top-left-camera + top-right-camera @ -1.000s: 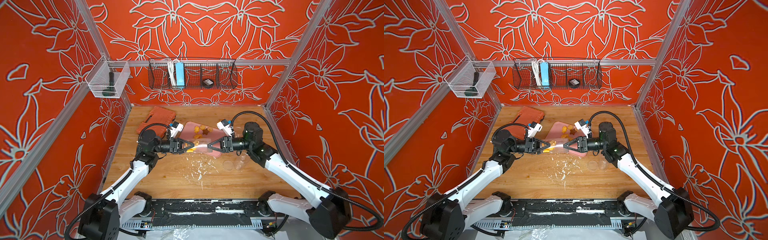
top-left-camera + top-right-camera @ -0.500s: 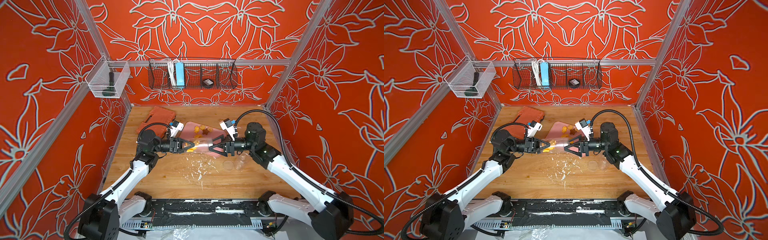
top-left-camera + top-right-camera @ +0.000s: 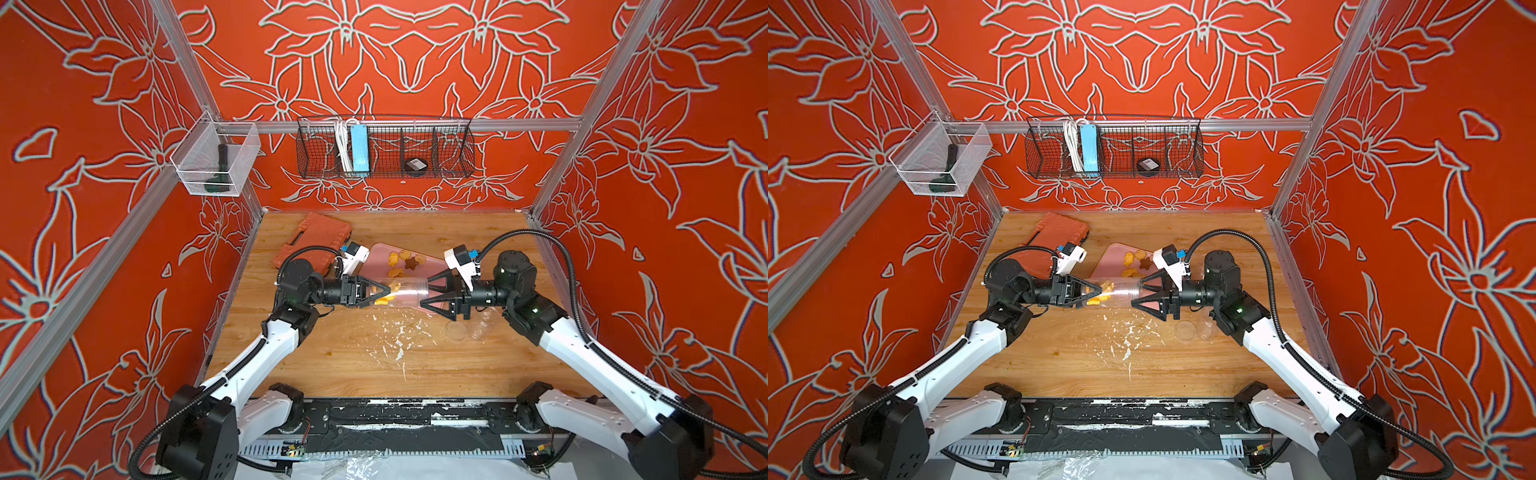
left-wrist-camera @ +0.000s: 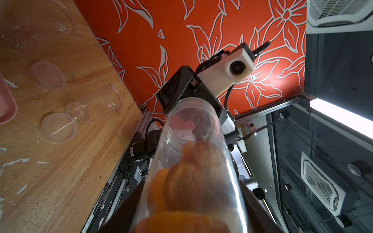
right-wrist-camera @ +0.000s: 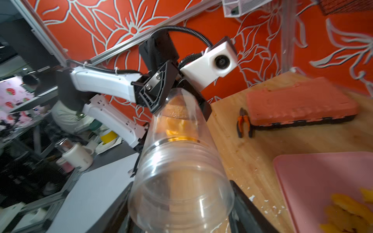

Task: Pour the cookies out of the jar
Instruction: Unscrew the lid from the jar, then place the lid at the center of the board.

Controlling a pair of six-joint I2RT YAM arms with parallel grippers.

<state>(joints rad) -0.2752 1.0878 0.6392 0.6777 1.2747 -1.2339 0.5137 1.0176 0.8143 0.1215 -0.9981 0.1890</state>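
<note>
clear jar point(image 3: 409, 291) — orange cookies point(image 3: 383, 296) inside

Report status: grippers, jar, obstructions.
Grippers: left gripper and right gripper both shut on jar, roughly level above table. Some cookies bunched at left gripper's end; others on pink tray. Loose clear lids nearby, not blocking.

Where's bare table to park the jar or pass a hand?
Free: the front strip between the white crumbs and the front rail; the back right corner between the pink tray and the right wall. Crowded: back left, orange case beside tray; mid-table under the jar; clear lids by the right arm.
</note>
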